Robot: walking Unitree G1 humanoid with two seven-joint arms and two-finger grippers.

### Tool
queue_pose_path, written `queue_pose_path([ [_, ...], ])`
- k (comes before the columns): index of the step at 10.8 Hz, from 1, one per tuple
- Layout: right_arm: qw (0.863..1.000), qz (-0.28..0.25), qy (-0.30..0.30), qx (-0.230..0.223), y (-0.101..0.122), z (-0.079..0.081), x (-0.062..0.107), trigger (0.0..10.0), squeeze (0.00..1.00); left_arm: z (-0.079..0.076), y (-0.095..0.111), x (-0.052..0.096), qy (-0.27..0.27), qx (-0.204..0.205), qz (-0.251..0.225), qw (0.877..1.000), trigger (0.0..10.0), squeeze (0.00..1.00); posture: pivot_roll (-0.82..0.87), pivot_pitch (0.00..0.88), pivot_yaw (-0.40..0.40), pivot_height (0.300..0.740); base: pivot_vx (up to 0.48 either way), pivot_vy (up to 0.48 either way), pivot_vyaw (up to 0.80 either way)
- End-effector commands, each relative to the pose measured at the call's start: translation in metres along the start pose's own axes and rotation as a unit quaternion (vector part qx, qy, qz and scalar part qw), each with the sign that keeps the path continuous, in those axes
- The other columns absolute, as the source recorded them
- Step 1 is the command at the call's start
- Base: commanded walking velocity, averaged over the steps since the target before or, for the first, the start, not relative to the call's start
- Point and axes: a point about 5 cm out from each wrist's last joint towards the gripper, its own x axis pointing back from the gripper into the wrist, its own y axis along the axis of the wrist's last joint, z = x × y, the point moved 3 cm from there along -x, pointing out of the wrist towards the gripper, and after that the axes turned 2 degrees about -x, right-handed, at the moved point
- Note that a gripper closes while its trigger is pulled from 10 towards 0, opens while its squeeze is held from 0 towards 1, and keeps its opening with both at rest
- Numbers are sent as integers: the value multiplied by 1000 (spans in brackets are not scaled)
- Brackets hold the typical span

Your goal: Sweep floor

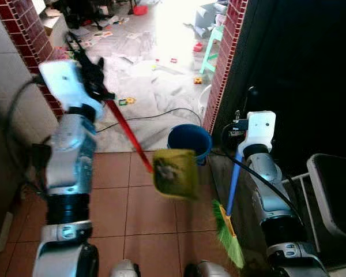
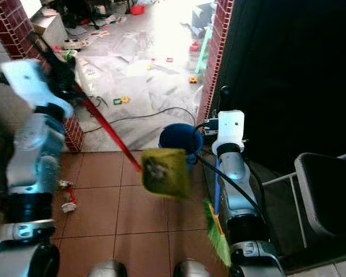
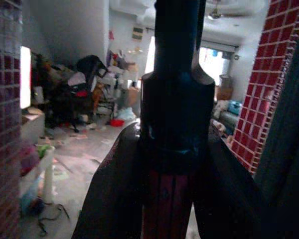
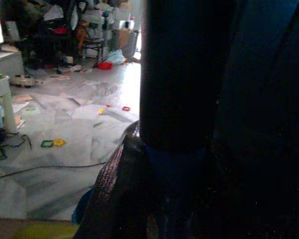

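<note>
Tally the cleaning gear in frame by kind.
Dustpans: 1, yellow-green plastic dustpan on a red handle, in the left gripper
Brooms: 1, green-bristled broom with a blue handle, in the right gripper
Buckets: 1, round blue plastic bucket
Total: 3

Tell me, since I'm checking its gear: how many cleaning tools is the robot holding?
2. A red-handled dustpan in the left gripper, raised over the tiles; a blue-handled green broom in the right gripper, beside the blue bucket.

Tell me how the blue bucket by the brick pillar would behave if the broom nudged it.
The blue bucket looks like thin plastic, so probably light and apt to slide on the smooth tiled floor. It is wide and squat, so it likely scoots rather than tips. Its contents are hidden; it may be heavier.
</note>
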Motion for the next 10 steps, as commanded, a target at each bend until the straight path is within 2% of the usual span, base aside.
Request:
queue_pose_path([
  [1, 1000, -2, 6, -2, 1, 3, -2, 10000, 0, -6, 33, -10, -12, 10, -68, 998, 10000, 0, -53, 0, -13, 740, 277, 0, 0],
  [5, 1000, 1, 15, 1, -1, 5, -2, 10000, 0, -5, 45, -17, -8, 13, -93, 996, 10000, 0, -56, 0, -18, 740, 386, 0, 0],
  [10, 1000, 6, 17, 7, -3, 5, -1, 10000, 0, -3, 44, -19, 8, 13, -99, 995, 10000, 0, -63, 0, -22, 740, 436, 0, 0],
])
